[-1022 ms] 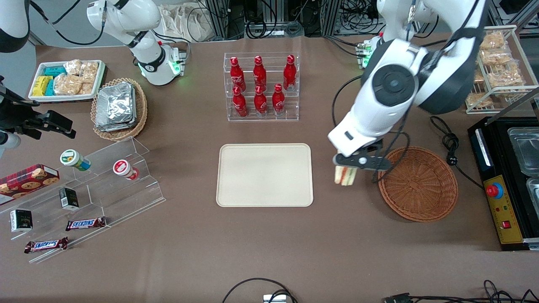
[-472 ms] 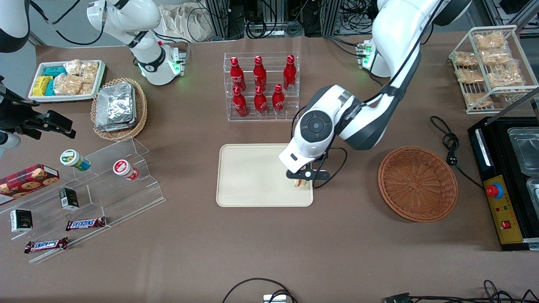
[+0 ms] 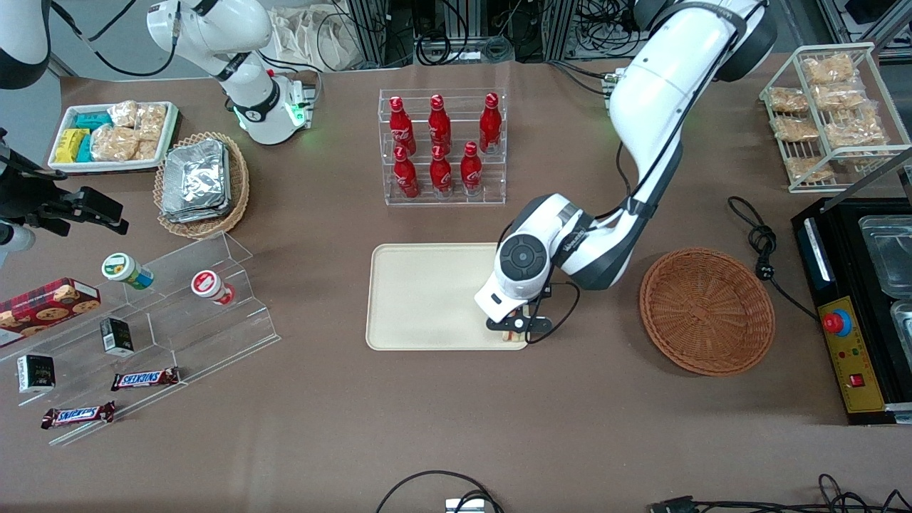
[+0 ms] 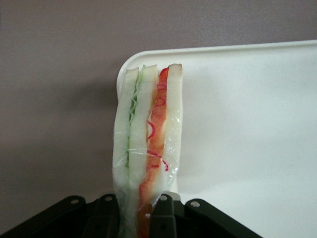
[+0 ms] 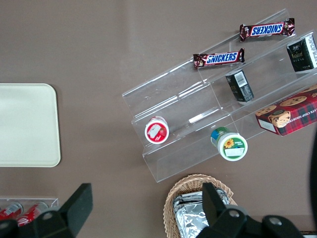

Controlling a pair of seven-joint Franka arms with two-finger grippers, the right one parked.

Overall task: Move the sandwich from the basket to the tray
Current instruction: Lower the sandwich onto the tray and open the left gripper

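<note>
My left gripper [image 3: 511, 330] hangs low over the corner of the cream tray [image 3: 427, 296] that is nearest the front camera and toward the working arm's end. It is shut on the sandwich [image 4: 148, 148], a wrapped wedge of pale bread with green and red-orange layers, held edge-up between the black fingers [image 4: 171, 218]. In the front view only a sliver of the sandwich [image 3: 509, 335] peeks out under the wrist. The wrist view shows the tray's rounded corner [image 4: 130, 64] right under the sandwich's tip. The reddish-brown basket [image 3: 707, 311] sits beside the tray, toward the working arm's end, with nothing in it.
A clear rack of red bottles [image 3: 442, 146] stands farther from the front camera than the tray. Toward the parked arm's end are an acrylic step display [image 3: 153, 320] with snacks, a tan basket of foil packs [image 3: 201, 183] and a white tray of packets [image 3: 114, 135]. A black appliance [image 3: 862, 306] borders the working arm's end.
The gripper carried the sandwich from beside the basket over to the tray, then came lower and nearer the front camera to the tray's corner.
</note>
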